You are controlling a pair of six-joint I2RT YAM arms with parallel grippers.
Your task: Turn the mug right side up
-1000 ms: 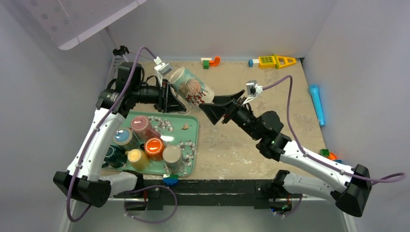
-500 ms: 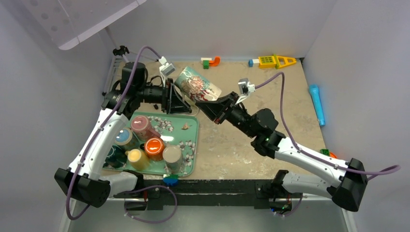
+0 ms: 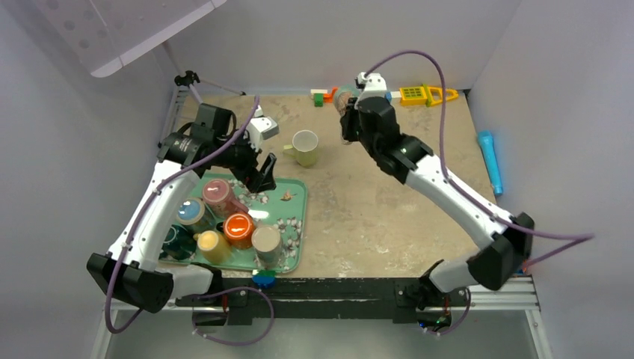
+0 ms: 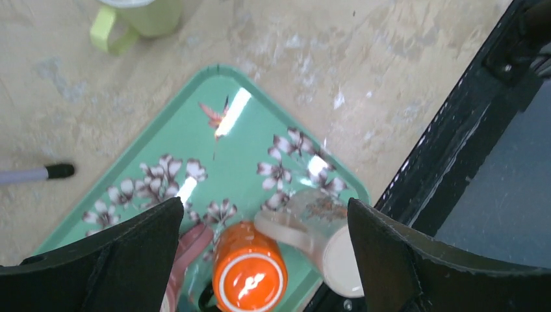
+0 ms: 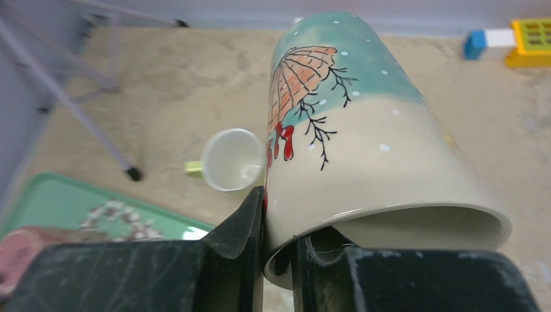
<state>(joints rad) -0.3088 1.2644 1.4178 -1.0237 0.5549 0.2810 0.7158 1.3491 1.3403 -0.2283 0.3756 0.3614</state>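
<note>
The mug (image 5: pixel 344 143), cream and teal with a shell and coral print, hangs from my right gripper (image 5: pixel 279 234). That gripper is shut on its rim, one finger inside and one outside, and the mug's mouth faces the wrist. From above, the right wrist hides most of the mug (image 3: pixel 345 99), held over the far middle of the table by the right gripper (image 3: pixel 348 112). My left gripper (image 3: pixel 263 176) (image 4: pixel 264 208) stands wide open and holds nothing, over the far edge of the green tray (image 3: pixel 296 200).
A pale green mug (image 3: pixel 305 147) (image 5: pixel 232 159) stands upright on the table between the arms. Several upside-down mugs fill the tray, among them an orange one (image 4: pixel 250 276) and a beige one (image 4: pixel 328 244). Toys (image 3: pixel 419 94) line the back wall, a blue tube (image 3: pixel 490 161) lies right, and a tripod (image 3: pixel 202 81) stands back left.
The left gripper let go of the mug, opened wide and drew back over the tray. The right gripper shut on the rim and carried the mug toward the back of the table.
</note>
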